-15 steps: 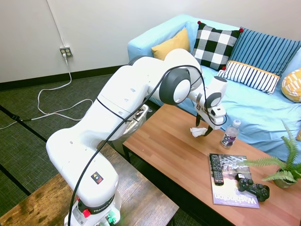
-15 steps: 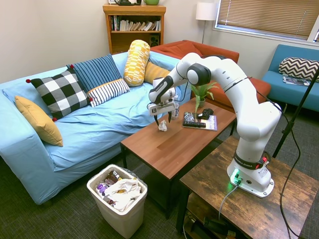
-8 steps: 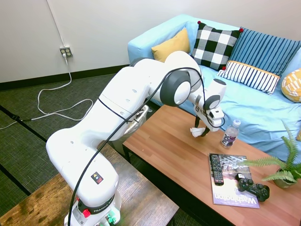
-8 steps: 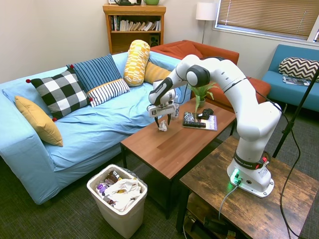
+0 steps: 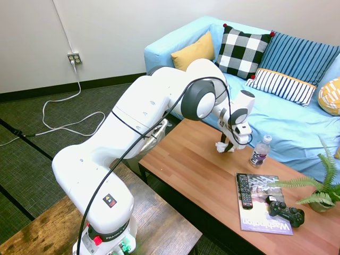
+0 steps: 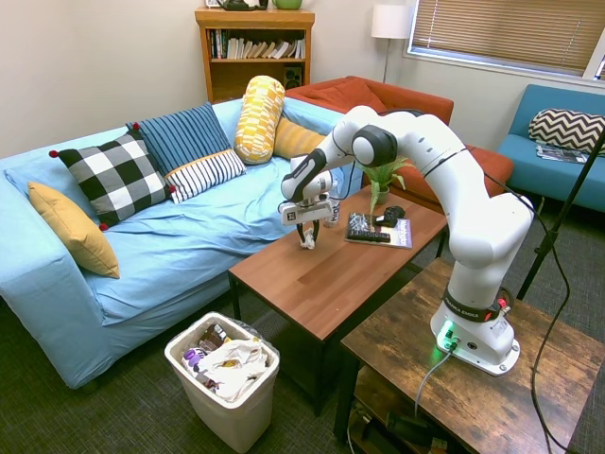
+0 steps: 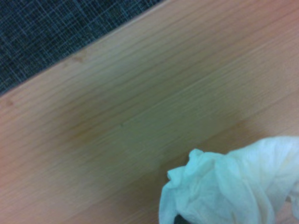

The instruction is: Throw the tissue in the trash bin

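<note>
Lying shapeless: tissue [image 5: 222,146], no clear axis

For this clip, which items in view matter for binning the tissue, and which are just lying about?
Belong to the job:
small crumpled white tissue on the wooden coffee table
light rectangular trash bin with white liner
robot's tool, down at the tissue

Lying about:
clear water bottle
magazine
black remote control
black game controller
green potted fern
</note>
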You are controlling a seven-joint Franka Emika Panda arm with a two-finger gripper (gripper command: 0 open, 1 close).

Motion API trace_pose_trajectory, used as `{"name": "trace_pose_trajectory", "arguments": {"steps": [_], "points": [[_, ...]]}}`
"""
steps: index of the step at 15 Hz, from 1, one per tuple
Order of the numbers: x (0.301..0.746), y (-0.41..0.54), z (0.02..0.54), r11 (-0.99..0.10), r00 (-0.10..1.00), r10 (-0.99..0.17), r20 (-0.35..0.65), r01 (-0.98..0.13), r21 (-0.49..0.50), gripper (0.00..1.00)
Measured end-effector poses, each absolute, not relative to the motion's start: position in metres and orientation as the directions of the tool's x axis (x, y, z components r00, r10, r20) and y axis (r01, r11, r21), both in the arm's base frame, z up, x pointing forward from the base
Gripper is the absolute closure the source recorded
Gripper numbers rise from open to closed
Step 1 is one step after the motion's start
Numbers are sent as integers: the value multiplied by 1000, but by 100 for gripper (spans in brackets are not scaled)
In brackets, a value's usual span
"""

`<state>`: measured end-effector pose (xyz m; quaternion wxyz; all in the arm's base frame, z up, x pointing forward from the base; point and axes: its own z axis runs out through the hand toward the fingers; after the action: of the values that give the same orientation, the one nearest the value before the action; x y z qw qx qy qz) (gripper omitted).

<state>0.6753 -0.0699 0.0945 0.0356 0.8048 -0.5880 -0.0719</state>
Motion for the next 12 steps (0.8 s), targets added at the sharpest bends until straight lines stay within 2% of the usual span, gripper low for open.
{"name": "trace_pose_trajectory", "arguments": {"steps": [3, 6, 10, 12], "points": [[681, -63, 108, -316, 309, -948, -72, -941, 122, 100], [690, -35, 153, -362, 358, -932, -58, -930, 67, 100], [673, 69, 232, -509, 509, -861, -15, -861, 23, 100], [652, 129, 254, -580, 581, -814, 16, -814, 27, 100]]}}
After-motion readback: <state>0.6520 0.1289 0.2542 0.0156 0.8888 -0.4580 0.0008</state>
